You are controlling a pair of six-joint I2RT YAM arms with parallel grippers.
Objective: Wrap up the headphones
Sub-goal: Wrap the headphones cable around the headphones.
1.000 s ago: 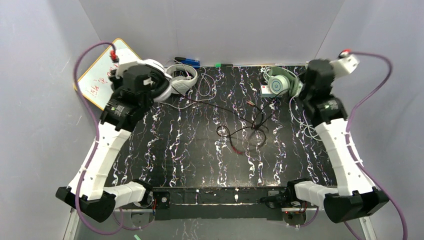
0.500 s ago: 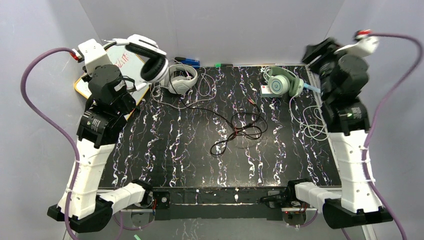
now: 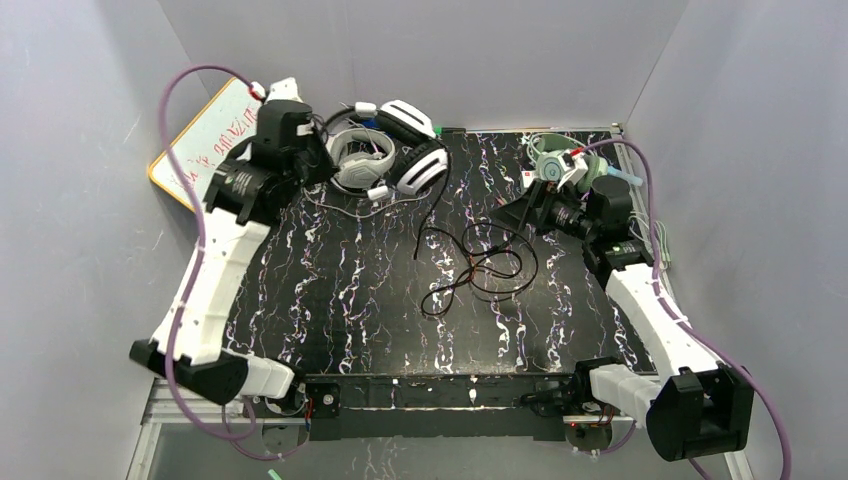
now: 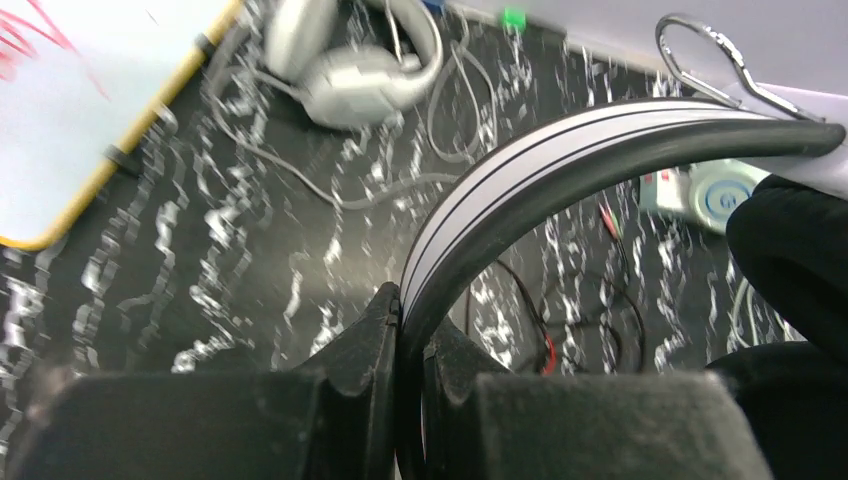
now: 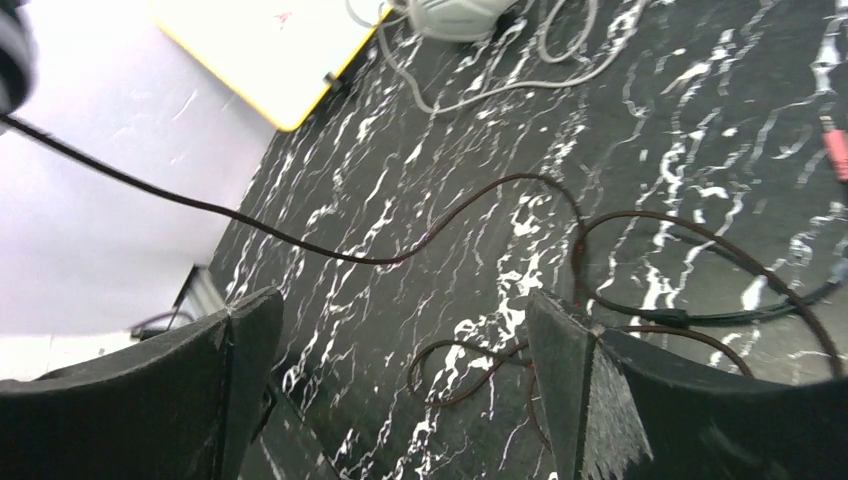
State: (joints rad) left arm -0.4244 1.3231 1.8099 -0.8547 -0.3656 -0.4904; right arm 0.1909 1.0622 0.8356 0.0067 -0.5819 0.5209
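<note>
Marbled table [image 3: 350, 300]: left pincer [image 4: 408, 330] grips black-and-white headset [image 4: 560, 150], right pincer [image 5: 400, 305] gapes empty; red whiteboard [image 3: 205, 140] scrawl illegible.

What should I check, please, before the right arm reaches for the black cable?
1. Left fingers clamped on the black-and-white headset at its headband: ok.
2. Right fingers open, nothing between them: ok.
3. Black cable wrapped: not ok, it lies in loose loops on the table.
4. Black cable free of the light grey headset and its cable: cannot tell.
</note>
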